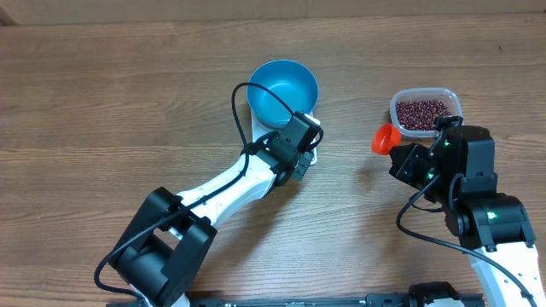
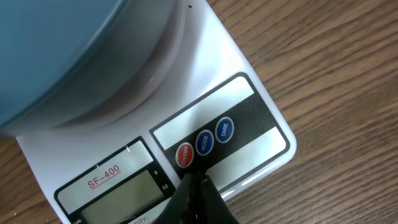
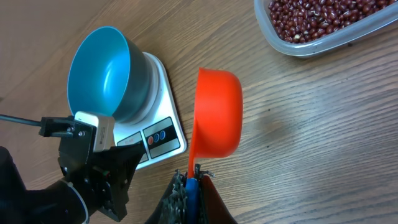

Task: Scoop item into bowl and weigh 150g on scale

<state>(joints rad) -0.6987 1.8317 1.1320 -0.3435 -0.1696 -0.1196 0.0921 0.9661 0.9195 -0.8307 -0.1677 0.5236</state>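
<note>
A: Start big. What's on the wooden table (image 1: 102,85)?

B: The left arm (image 1: 222,188) and right arm (image 1: 490,213) reach in from the robot's edge. The blue bowl (image 1: 283,89) sits on the white scale (image 3: 163,81) near the middle. A clear tub (image 3: 298,48) stands well apart, on the right side.

A: Where's the left gripper (image 2: 194,186) against the scale?

B: Down over the scale's button strip, on the robot's side of the bowl and clear of it. Its fingers are pressed together into one dark point. That point sits at the lower edge of the red button (image 2: 185,155). Whether it actually presses, I can't tell.

A: And the right gripper (image 3: 191,180)?

B: Clamped on the handle of an orange scoop (image 3: 217,112). The scoop is over bare table between scale and tub, near the tub. The wrist view shows only the cup's outer shell.

A: The beans (image 3: 317,15)?

B: Dark red, heaped in the tub, beyond the scoop and apart from it.

A: Smallest things?

B: Two blue buttons (image 2: 204,142) just beside the red one, and the display (image 2: 118,199) on the same face.
</note>
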